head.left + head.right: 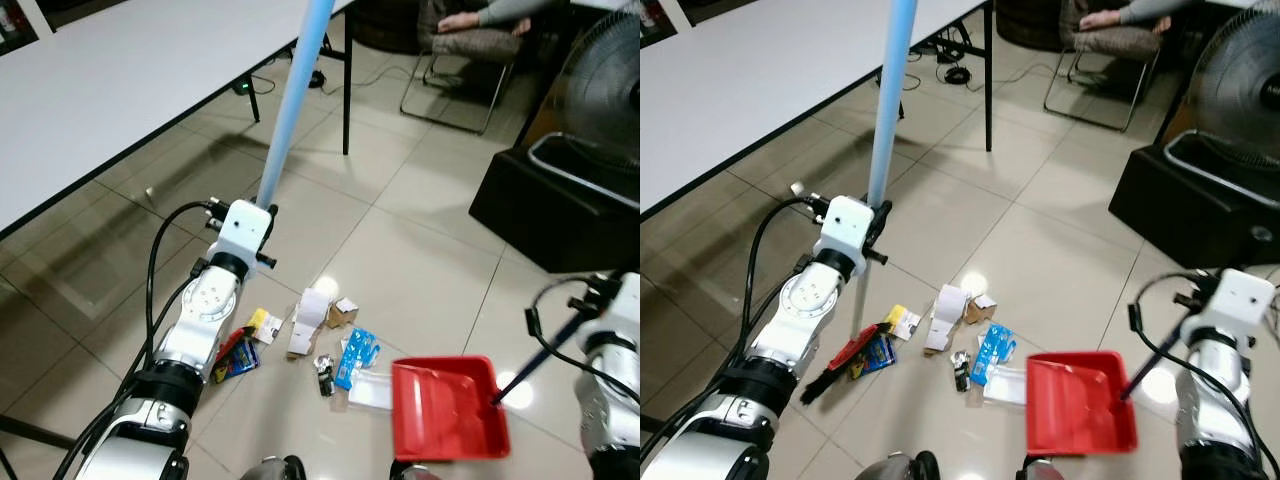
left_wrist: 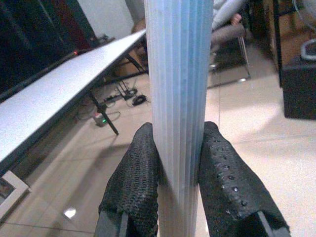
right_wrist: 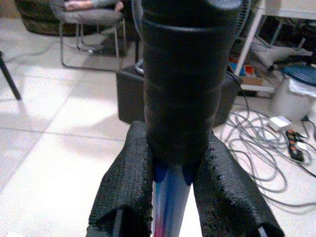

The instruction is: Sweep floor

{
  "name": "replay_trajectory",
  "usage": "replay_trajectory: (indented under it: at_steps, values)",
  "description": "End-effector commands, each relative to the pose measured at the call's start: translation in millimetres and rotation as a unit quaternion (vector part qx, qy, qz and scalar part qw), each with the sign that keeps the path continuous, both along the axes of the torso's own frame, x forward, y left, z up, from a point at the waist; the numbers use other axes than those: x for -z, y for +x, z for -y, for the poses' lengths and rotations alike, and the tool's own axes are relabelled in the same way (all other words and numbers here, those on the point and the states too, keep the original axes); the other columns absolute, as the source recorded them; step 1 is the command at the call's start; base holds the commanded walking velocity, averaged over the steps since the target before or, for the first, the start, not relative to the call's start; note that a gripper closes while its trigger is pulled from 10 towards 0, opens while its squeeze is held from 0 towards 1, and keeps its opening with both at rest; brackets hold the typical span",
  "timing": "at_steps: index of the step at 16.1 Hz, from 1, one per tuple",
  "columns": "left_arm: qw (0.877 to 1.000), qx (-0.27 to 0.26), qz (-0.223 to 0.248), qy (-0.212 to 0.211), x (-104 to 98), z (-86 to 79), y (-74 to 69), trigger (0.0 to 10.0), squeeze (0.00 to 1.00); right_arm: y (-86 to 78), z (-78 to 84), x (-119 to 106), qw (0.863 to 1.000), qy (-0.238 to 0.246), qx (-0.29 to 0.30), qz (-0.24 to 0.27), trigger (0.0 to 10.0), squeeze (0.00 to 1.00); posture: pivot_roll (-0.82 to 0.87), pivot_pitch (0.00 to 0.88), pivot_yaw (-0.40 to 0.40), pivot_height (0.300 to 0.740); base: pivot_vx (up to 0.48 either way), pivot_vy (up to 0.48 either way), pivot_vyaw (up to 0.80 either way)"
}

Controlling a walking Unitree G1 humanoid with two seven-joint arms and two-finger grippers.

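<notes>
Two tools are in play. The left gripper [image 2: 180, 173] has its jaws pinched on the pale blue broom handle [image 1: 290, 110], which rises steeply toward the top centre of the frame; its red-and-black broom head [image 1: 845, 362] rests on the tiled floor [image 1: 420, 260] at lower left, just beside the litter. The right gripper [image 3: 173, 173] has its jaws clamped just below the black grip of the dustpan handle [image 1: 535, 360], and the red dustpan [image 1: 448, 408] sits on the floor at lower centre-right, its mouth facing the mess.

Scattered scraps [image 1: 320, 335] lie between broom head and pan: a white folded carton, a small brown box, blue wrappers, a yellow bit, a clear packet touching the pan's lip.

I judge the broom long, stiff and light, but top-heavy in leverage with the hold low on the ribbed pole, so it could twist in the pads. The scraps look light and likely to skid or flutter on the glossy tile; short, gentle strokes toward the pan seem wise.

A white table [image 1: 110, 90] fills the upper left; a person sits at upper right, near a fan [image 1: 605, 85].
</notes>
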State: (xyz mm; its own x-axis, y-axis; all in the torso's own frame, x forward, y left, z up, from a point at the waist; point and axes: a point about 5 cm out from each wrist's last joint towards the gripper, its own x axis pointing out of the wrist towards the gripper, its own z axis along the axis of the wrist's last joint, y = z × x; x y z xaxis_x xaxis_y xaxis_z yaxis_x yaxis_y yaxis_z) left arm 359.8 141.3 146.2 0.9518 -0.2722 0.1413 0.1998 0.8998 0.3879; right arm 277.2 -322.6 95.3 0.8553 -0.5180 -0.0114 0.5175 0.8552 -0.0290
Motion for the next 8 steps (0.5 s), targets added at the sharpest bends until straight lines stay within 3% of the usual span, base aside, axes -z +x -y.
replay_trajectory:
  at_steps: [1, 8]
  values:
    - [1.000, 0.013, 0.019, 0.013, -8.7, 0.5, -0.6, 10.0, 0.00, -3.0, 10.4, -13.7, 0.999, -0.020, 0.010, 0.024, 10.0, 0.00, -0.05, 0.251, 0.110, 0.740, 0.000, 0.000, 0.00]
    - [1.000, 0.023, 0.006, 0.006, 0.7, 4.3, -7.3, 10.0, 0.00, -17.2, 22.5, -18.1, 0.999, -0.048, 0.016, 0.011, 10.0, 0.00, -0.08, 0.277, 0.094, 0.740, 0.000, 0.000, 0.00]
